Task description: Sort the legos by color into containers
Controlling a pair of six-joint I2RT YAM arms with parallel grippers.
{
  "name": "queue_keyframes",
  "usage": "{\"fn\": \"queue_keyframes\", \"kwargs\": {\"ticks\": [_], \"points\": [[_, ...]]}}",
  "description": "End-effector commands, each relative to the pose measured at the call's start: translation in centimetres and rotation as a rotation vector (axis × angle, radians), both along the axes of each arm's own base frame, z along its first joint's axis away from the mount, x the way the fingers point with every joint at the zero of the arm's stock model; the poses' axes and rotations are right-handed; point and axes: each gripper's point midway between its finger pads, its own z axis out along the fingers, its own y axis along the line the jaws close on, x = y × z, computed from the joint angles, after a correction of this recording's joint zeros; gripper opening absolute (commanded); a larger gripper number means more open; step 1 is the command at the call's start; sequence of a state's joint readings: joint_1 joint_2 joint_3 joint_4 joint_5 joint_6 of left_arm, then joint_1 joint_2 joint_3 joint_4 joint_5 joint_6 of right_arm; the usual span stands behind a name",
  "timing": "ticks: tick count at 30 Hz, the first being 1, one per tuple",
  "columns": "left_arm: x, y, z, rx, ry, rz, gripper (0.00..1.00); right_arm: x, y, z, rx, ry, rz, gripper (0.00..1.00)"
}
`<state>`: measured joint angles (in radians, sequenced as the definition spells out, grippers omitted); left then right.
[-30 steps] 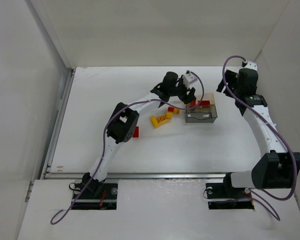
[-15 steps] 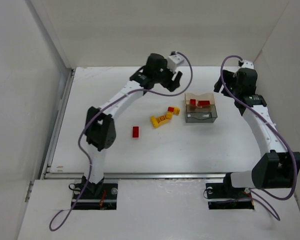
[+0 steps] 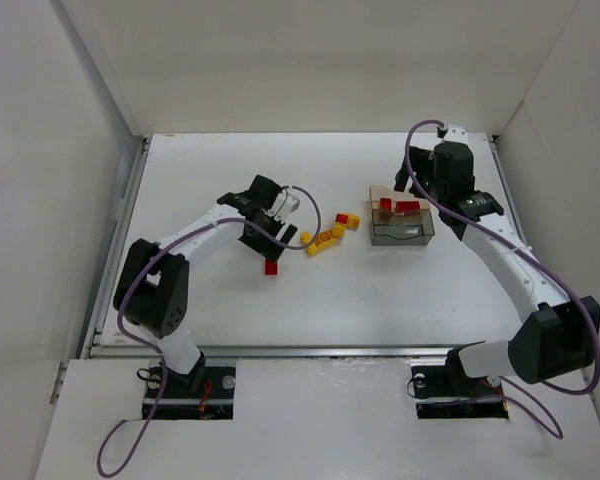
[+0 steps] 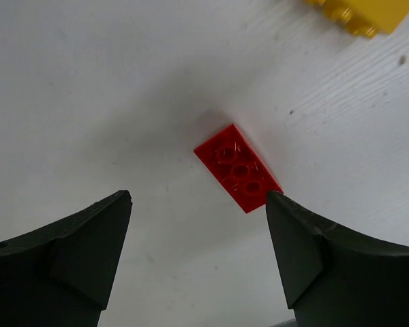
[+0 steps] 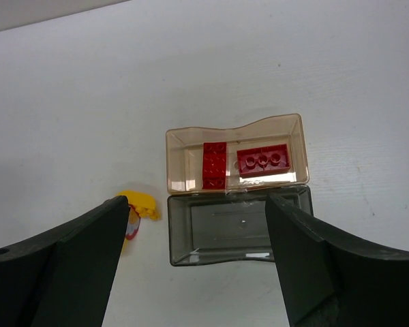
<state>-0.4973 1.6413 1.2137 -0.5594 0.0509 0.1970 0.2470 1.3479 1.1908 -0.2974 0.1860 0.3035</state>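
1. Black left jaws are held well apart, with nothing gripped. A loose red brick is seen lying flat on the white bench in the gap between them, nearer one jaw. It is not touched.
2. That brick is placed well to the left of the tan tray in the overhead view, and nearer the arm bases than the tray is.
3. The right jaws are spread wide and nothing is held. They are poised above the tan tray, which is framed between them in the wrist view.
4. Two red bricks, one beside the other, are contained in the tan tray, one studs up, the other hollow underside up.
5. A clear grey tray is joined to the tan tray's side nearest the arm bases.
6. A cluster of yellow bricks is found on the bench between the loose red brick and the tan tray. A small red piece is seen at the end of the cluster closest to the tray.
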Motion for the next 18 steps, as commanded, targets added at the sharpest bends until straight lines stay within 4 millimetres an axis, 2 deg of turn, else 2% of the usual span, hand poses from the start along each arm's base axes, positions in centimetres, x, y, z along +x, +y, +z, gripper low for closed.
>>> {"fn": "queue_keyframes", "kwargs": {"ticks": [1,2,5,9,15,18], "points": [[-0.5,0.7,-1.2,0.01,0.045,0.051,0.78,-0.5,1.2,1.8,0.018,-0.06,-0.005,0.86],[-0.6,0.7,-1.6,0.015,0.054,0.052,0.78,-0.6,0.9,1.6,0.009,-0.053,-0.019,0.86],[-0.6,0.3,-2.5,-0.001,0.074,0.061,0.78,-1.2,1.9,1.2,-0.007,-0.036,-0.004,0.86],[-0.7,-0.7,-2.6,-0.054,0.085,0.048,0.78,-1.2,1.8,1.2,-0.003,-0.037,-0.016,0.86],[0.5,-2.0,-2.5,-0.105,0.057,0.056,0.78,-1.3,1.6,1.0,-0.01,-0.029,-0.025,0.86],[0.8,-1.6,-3.5,-0.077,0.064,0.077,0.78,-1.0,1.5,1.1,-0.013,-0.031,-0.033,0.86]]}}
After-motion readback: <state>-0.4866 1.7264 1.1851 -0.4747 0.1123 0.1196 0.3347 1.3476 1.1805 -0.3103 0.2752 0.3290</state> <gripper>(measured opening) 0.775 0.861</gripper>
